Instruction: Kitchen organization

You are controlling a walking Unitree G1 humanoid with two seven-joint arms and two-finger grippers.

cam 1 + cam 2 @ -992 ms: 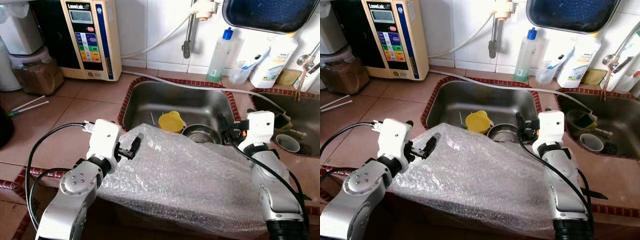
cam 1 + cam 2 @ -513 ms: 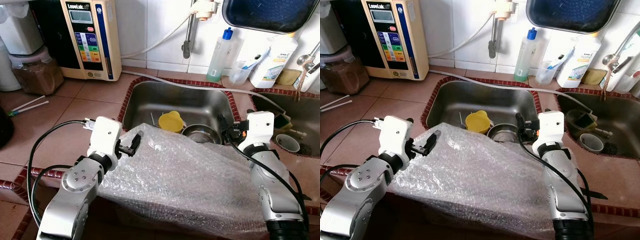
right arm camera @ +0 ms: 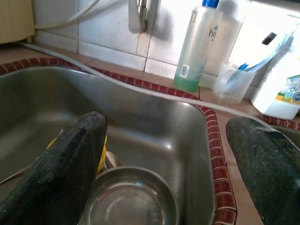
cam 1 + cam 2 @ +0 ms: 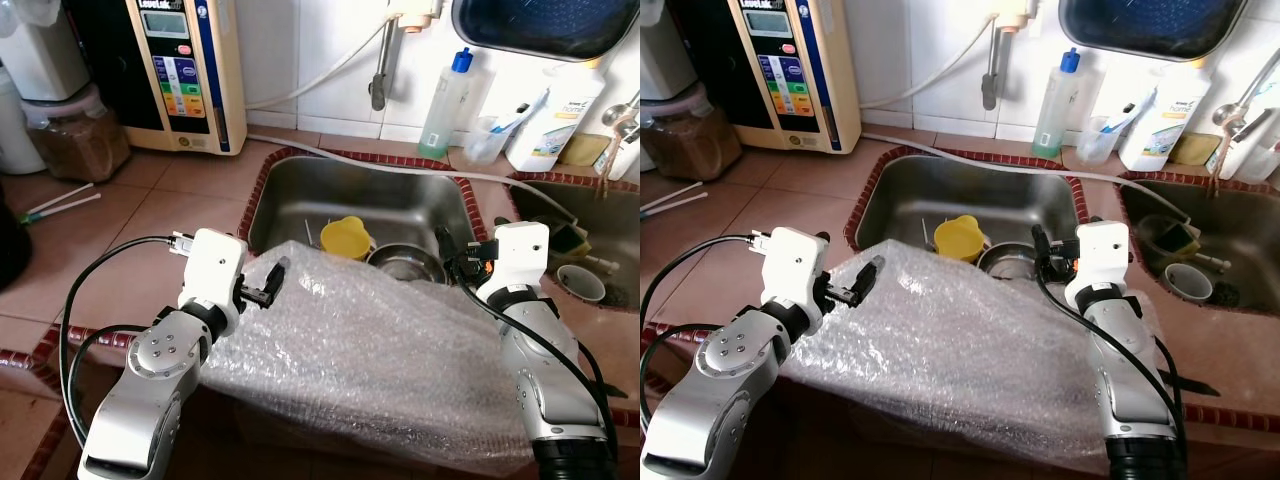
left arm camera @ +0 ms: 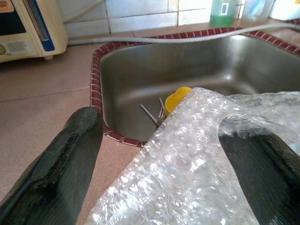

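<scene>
1. Head views: a big sheet of bubble wrap (image 4: 370, 360) lies draped over the front edge of the counter (image 4: 130, 230) and over the near rim of the steel sink (image 4: 330, 195). Its far edge rises in a fold just in front of the yellow cup (image 4: 348, 237) and the steel bowl (image 4: 405, 264) in the basin. The left gripper (image 4: 266, 285) sits at the wrap's left far corner, with one black finger on top of the plastic. The right gripper (image 4: 447, 262) is at the wrap's right far edge, beside the steel bowl. The right arm lies along the wrap's right side.

2. Behind the sink, a clear bottle with a blue cap (image 4: 444, 105) stands against the tiled wall, near a white bottle (image 4: 545, 125). A beige water appliance (image 4: 185, 70) stands on the counter to the left.

3. Left wrist view: the two black fingers (image 5: 61, 168) are spread wide. The wrap's corner comes up between them and lies behind one finger. The other finger is bare and apart from the wrap, over the counter beside the sink's red-tiled rim.

4. Right wrist view: the fingers (image 3: 65, 168) are spread wide with nothing between them. They point over the basin, with the steel bowl and the yellow cup below.
</scene>
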